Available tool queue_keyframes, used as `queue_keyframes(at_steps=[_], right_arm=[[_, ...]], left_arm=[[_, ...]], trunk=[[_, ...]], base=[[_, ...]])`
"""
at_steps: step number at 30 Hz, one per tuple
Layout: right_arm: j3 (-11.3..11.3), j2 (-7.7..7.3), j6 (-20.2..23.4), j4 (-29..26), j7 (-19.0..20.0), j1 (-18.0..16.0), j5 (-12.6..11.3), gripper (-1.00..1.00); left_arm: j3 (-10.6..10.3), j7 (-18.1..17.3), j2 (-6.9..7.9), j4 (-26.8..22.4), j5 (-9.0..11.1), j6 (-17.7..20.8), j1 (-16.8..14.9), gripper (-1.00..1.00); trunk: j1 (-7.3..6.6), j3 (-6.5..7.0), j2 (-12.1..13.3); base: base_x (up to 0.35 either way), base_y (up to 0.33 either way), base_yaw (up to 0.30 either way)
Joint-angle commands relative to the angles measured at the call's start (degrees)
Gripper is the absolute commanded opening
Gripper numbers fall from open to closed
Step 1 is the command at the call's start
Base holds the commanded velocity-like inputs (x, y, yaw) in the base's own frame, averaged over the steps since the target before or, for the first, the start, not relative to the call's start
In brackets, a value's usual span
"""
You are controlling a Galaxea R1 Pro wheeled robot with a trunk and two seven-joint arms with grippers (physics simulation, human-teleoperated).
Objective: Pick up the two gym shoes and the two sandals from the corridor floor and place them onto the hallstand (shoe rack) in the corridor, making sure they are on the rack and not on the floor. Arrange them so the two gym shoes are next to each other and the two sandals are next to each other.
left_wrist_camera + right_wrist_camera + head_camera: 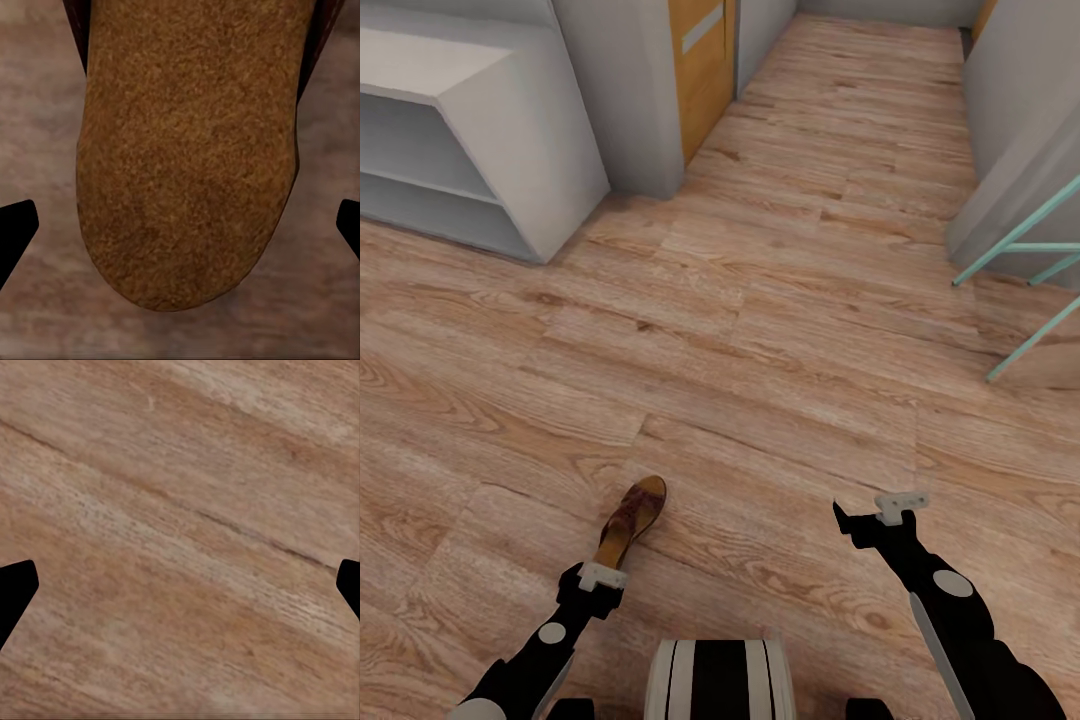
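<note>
Brown wood floor: plank laminate with grain and knots, running from the robot's feet up the corridor toward 12 o'clock.
Sandal: one, dark brown straps over a tan footbed, flat on the floor just ahead of the left gripper, lying on a line from about 7 o'clock to 1 o'clock.
Sandal and the left jaws: in the left wrist view the rounded end of the tan sole lies between the two dark fingertips, with bare floor on either side, so neither tip touches it.
Left jaws: spread wide apart, clamped on nothing.
Right gripper: hangs over bare planks at about 4 o'clock from the sandal, well apart from it.
Right jaws: spread apart too; the right wrist view shows a black tip at each edge and plain wood between.
White open shelving: one unit at 10 o'clock, with open tiers, standing on the floor against the wall.
Orange-wood door: one, at 12 o'clock, past a grey wall corner.
Mint-green rods: a few thin slanted bars at 2 o'clock, beside a grey wall.
Count of shoes in sight: one sandal.
</note>
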Motion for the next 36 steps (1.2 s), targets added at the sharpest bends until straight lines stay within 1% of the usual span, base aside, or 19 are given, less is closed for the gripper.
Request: queue_keyframes(at_steps=[1,14,17,36], right_arm=[[0.0,-0.03,0.31,-0.07,0.15,-0.02,-0.05,1.0],[0.0,-0.02,0.31,-0.08,0.15,-0.04,-0.04,1.0],[0.0,-0.01,0.31,-0.08,0.15,-0.02,-0.04,1.0],[0.0,0.0,0.31,-0.08,0.15,-0.01,-0.06,1.0]], left_arm=[[-0.22,0.2,0.06,0.03,-0.39,-0.15,-0.02,1.0],[-0.2,0.35,0.26,-0.04,-0.39,-0.06,-0.07,1.0],[-0.15,0.36,0.25,-0.04,-0.39,-0.06,-0.21,1.0],[-0.22,0.42,0.08,-0.02,-0.39,0.03,-0.13,1.0]], trunk=[[-0.01,-0.09,-0.01],[-0.01,-0.27,-0.01],[0.07,-0.93,-0.05],[0.07,-0.93,-0.05]], base=[[0.0,0.0,0.0],[0.0,0.0,0.0],[0.0,0.0,0.0],[0.017,0.0,0.0]])
